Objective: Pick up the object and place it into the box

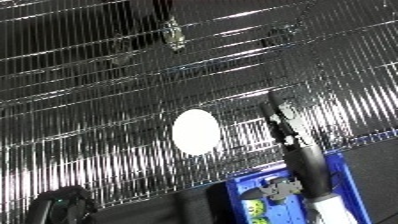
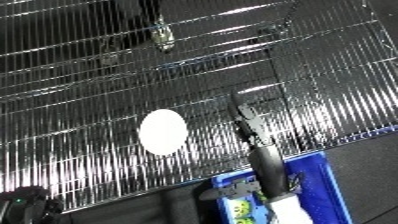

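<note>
A white oval object lies on a shiny ribbed metal surface near the middle of the view. My right hand reaches out over that surface just right of the object, its black fingers straight and holding nothing; a small gap separates it from the object. The forearm passes over a blue bin at the lower right. Inside the bin I see a yellow-green item. My left hand shows at the lower left corner.
A person's shoe shows far back through the ribbed surface. My dark left hand fills the lower left corner. Dark flooring lies right of the bin, beyond the surface's front edge.
</note>
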Controlling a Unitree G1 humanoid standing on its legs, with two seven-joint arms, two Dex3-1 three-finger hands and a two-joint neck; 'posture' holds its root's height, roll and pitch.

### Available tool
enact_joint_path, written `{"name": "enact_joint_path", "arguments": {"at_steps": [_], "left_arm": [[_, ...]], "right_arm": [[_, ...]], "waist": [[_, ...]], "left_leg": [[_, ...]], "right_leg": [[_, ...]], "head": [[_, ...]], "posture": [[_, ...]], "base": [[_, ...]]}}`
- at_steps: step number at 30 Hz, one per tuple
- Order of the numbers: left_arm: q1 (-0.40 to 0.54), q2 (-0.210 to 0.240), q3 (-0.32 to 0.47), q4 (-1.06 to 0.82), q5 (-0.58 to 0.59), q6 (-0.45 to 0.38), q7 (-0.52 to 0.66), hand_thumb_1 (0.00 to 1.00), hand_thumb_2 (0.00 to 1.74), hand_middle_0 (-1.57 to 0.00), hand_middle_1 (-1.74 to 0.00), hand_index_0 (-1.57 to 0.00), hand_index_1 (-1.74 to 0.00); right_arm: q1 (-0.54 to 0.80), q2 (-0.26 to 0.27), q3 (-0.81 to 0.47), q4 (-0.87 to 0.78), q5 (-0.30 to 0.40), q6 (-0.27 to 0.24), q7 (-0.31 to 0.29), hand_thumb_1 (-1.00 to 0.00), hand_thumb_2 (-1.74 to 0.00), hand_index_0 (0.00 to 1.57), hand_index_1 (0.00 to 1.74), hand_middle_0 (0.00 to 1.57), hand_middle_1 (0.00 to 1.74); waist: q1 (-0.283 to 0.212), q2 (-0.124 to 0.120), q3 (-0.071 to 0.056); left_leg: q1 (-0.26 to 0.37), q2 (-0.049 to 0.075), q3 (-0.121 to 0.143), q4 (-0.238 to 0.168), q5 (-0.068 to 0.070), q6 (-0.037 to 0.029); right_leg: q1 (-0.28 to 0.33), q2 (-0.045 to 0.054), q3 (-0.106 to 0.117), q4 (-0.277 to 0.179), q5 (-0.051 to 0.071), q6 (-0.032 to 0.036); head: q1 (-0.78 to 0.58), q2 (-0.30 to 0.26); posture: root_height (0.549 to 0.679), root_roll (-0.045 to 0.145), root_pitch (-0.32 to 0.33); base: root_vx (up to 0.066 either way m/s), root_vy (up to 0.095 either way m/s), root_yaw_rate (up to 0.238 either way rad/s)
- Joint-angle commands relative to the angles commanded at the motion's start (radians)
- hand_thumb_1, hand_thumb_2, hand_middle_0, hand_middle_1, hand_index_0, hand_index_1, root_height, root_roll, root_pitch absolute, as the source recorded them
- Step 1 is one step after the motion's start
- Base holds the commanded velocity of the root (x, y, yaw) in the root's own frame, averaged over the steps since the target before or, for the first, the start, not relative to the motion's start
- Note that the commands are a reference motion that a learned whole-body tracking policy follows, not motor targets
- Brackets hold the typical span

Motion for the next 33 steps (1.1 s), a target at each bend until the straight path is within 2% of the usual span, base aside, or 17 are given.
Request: {"name": "enact_joint_path", "arguments": {"at_steps": [7, 13, 17, 20, 25, 28, 33], "left_arm": [[-0.018, 0.008, -0.011, -0.004, 0.012, 0.025, -0.004, 1.00, 1.74, -1.57, -1.74, -1.57, -1.74], [-0.031, 0.017, -0.020, 0.000, 0.013, 0.037, 0.000, 1.00, 1.74, -1.57, -1.74, -1.57, -1.74], [-0.036, 0.020, -0.027, 0.003, 0.013, 0.033, 0.005, 1.00, 1.74, -1.57, -1.74, -1.57, -1.74], [-0.040, 0.022, -0.035, 0.006, 0.011, 0.030, 0.007, 1.00, 1.74, -1.57, -1.74, -1.57, -1.74], [-0.050, 0.024, -0.046, 0.007, 0.006, 0.033, 0.008, 1.00, 1.74, -1.57, -1.74, -1.57, -1.74], [-0.059, 0.022, -0.053, 0.007, 0.005, 0.034, 0.013, 1.00, 1.74, -1.57, -1.74, -1.57, -1.74], [-0.068, 0.027, -0.064, -0.013, -0.007, 0.034, 0.033, 1.00, 1.74, -1.57, -1.74, -1.57, -1.74]], "right_arm": [[-0.028, 0.007, 0.023, 0.027, 0.000, 0.011, -0.004, 0.00, 0.00, 0.00, 0.00, 0.00, 0.00], [-0.058, 0.017, 0.031, 0.052, -0.011, 0.003, -0.062, 0.00, 0.00, 0.00, 0.00, 0.00, 0.00], [-0.077, 0.016, 0.032, 0.068, -0.012, -0.003, -0.109, 0.00, 0.00, 0.00, 0.00, 0.00, 0.00], [-0.095, 0.016, 0.034, 0.084, -0.005, -0.005, -0.120, 0.00, 0.00, 0.00, 0.00, 0.00, 0.00], [-0.134, 0.018, 0.050, 0.109, -0.004, -0.001, -0.126, 0.00, 0.00, 0.00, 0.00, 0.00, 0.00], [-0.157, 0.023, 0.064, 0.125, -0.002, -0.003, -0.128, 0.00, 0.00, 0.00, 0.00, 0.00, 0.00], [-0.191, 0.023, 0.091, 0.140, 0.001, -0.004, -0.125, 0.00, 0.00, 0.00, 0.00, 0.00, 0.00]], "waist": [[0.021, -0.004, 0.000], [0.033, -0.002, 0.000], [0.037, 0.000, 0.000], [0.041, 0.004, 0.000], [0.049, 0.011, 0.000], [0.051, 0.015, 0.000], [0.053, 0.024, 0.000]], "left_leg": [[-0.023, 0.006, -0.006, 0.014, 0.008, -0.0061], [-0.054, 0.004, -0.007, 0.023, 0.012, -0.0051], [-0.080, 0.004, -0.005, 0.027, 0.015, -0.0039], [-0.101, 0.003, -0.006, 0.038, 0.014, -0.0040], [-0.139, 0.000, -0.006, 0.070, 0.005, -0.0032], [-0.163, -0.001, -0.005, 0.090, -0.001, -0.0034], [-0.200, -0.006, -0.004, 0.116, -0.008, -0.0013]], "right_leg": [[-0.019, -0.0156, -0.018, 0.011, 0.005, 0.0061], [-0.052, -0.0187, -0.025, 0.030, 0.004, 0.0082], [-0.076, -0.0185, -0.030, 0.038, 0.003, 0.0071], [-0.097, -0.0203, -0.033, 0.050, 0.002, 0.0061], [-0.135, -0.0219, -0.038, 0.079, -0.003, 0.0017], [-0.158, -0.0217, -0.039, 0.097, -0.006, -0.0011], [-0.197, -0.0186, -0.037, 0.123, -0.012, -0.0040]], "head": [[-0.018, -0.046], [0.002, -0.040], [0.018, -0.029], [0.037, -0.016], [0.075, -0.001], [0.091, 0.033], [0.107, 0.058]], "posture": [[0.632, 0.047, 0.057], [0.628, 0.044, 0.073], [0.627, 0.044, 0.088], [0.624, 0.045, 0.098], [0.620, 0.046, 0.112], [0.617, 0.047, 0.120], [0.612, 0.048, 0.138]], "base": [[0.019, -0.037, 0.132], [0.009, -0.019, 0.111], [-0.003, -0.006, 0.071], [-0.008, -0.015, 0.075], [-0.010, -0.010, 0.056], [-0.002, 0.000, 0.034], [0.001, 0.013, 0.000]]}}
